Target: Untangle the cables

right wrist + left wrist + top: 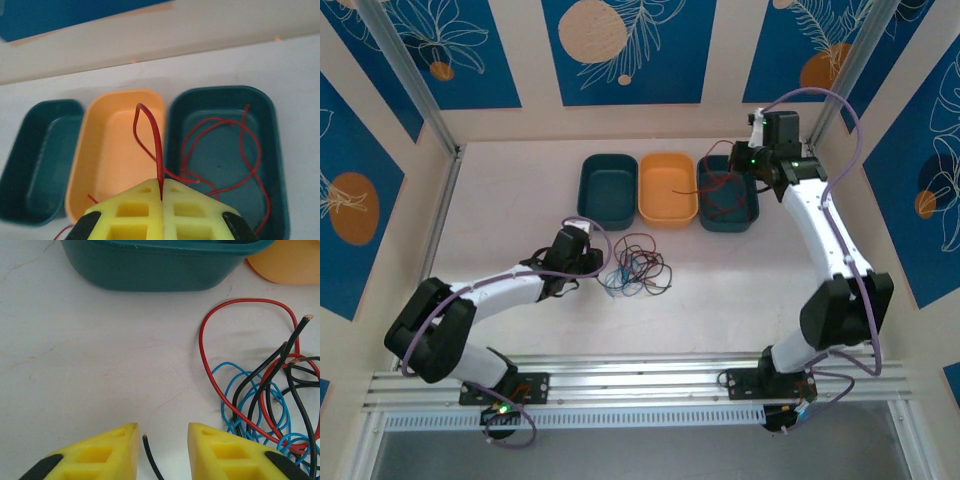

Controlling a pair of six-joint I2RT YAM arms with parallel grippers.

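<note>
In the left wrist view we lose the cables (pixel 265 405) past the right and bottom edges, and the top edge cuts the teal bin (pixel 160 270). A black wire (pixel 151 460) leaves the bottom edge between the fingers of the left gripper (pixel 162 435). The right gripper (pixel 161 192) hides the lower run of the red wire (pixel 159 160) and the near end of the orange bin (pixel 115 150). From above, the cables' crossings are too small for us to trace.

Left arm (pixel 510 288): elbow folded back toward near-left corner, white forearm stretched low over table toward centre. Left gripper (pixel 162 450) close to surface, yellow fingers (pixel 100 455) clearly apart, nothing clamped between them.

Right arm (pixel 820 225): elbow raised at right side, forearm reaching far, wrist bent toward left. Right gripper (pixel 161 192) held high, tilted well off straight down; yellow fingers (pixel 135 212) pressed together, no gap, pinching red cable (pixel 158 150) at tips.
</note>
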